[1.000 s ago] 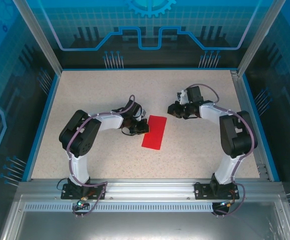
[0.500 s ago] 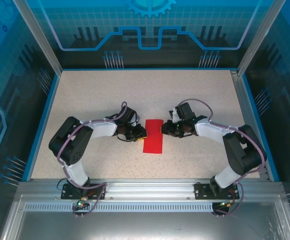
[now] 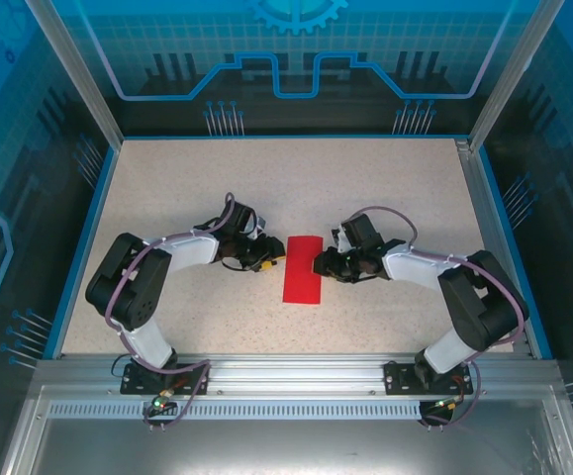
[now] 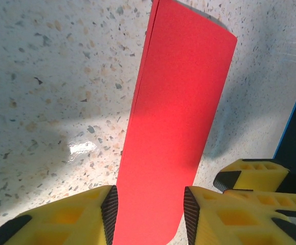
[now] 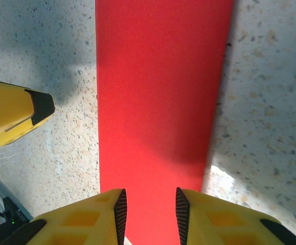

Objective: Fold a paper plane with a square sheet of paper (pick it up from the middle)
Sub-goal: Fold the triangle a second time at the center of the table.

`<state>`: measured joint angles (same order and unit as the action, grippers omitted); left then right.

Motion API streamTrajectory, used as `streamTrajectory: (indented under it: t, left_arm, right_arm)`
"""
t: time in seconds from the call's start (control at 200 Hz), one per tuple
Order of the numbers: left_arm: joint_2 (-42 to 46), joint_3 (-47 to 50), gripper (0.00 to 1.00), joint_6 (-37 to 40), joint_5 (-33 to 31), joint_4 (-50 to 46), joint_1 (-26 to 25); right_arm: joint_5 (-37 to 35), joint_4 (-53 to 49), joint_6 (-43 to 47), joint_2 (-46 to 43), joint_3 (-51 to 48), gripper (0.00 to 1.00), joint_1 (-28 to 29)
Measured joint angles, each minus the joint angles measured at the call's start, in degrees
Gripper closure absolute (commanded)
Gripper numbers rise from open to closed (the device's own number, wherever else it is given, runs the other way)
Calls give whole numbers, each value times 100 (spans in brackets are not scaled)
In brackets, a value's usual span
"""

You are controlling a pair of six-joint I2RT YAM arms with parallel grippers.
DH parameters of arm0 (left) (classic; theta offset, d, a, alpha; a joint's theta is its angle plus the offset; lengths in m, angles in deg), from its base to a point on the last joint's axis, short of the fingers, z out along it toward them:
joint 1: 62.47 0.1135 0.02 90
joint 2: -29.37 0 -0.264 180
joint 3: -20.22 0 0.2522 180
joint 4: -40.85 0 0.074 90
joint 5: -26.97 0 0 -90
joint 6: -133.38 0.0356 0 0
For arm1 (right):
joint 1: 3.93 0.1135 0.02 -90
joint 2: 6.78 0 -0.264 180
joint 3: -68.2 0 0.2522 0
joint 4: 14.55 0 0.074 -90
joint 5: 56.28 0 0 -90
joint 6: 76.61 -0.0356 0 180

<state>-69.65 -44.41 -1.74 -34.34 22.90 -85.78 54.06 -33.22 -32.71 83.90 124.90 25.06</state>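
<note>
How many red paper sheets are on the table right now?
1. The red sheet lies folded into a narrow strip on the table, between the left gripper and the right gripper. Another sheet beneath it would be hidden.

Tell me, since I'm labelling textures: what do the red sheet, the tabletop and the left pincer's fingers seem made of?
Red sheet: thin matte paper, doubled edge showing, no glare. Tabletop: speckled stone-look surface, perhaps laminate; semi-gloss, mirroring a light patch. Left pincer's fingers: probably moulded yellow plastic with hollow cells; black ribbed pads, likely rubber.
</note>
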Motion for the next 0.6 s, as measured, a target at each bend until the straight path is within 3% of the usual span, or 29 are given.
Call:
streamTrajectory:
  t: [0.6]
  left_arm:
    - [-236, -42, 53, 24, 345, -24, -11]
  right_arm:
    - [48, 151, -22, 597, 68, 69, 0]
